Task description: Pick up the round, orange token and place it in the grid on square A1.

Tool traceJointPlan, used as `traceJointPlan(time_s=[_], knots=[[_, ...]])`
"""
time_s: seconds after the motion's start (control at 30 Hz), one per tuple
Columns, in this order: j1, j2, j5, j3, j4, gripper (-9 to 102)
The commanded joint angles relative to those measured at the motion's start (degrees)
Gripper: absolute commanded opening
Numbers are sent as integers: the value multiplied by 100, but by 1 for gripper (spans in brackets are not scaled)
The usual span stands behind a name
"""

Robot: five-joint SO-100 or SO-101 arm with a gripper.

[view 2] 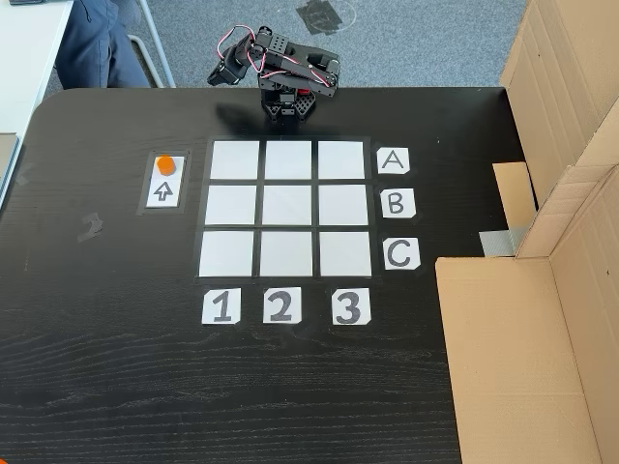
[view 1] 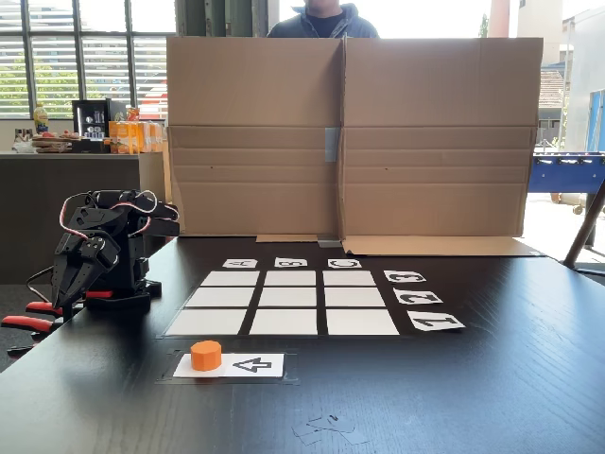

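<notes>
black arm [view 1: 104, 251], red/white cables

Bare table [view 2: 116, 329] surrounds the token [view 2: 166, 163] and the grid [view 2: 286, 208]; a cardboard wall [view 2: 571, 126] bounds one side.

Bright daylight from rear windows [view 1: 85, 57], sharp focus, soft shadows

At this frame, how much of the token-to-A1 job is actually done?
Nothing is done yet. The orange token sits on the arrow card, outside the grid. Nothing is in hand: the arm is folded at the table edge, away from it. Left: grasp the token, carry it to square A1, which is bare, and release.
</notes>
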Motion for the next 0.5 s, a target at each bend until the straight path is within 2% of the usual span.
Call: traceJointPlan(time_s=[0.0, 0.47], knots=[[105, 9, -18, 9, -79, 9], [193, -325, -35, 9, -18, 9]])
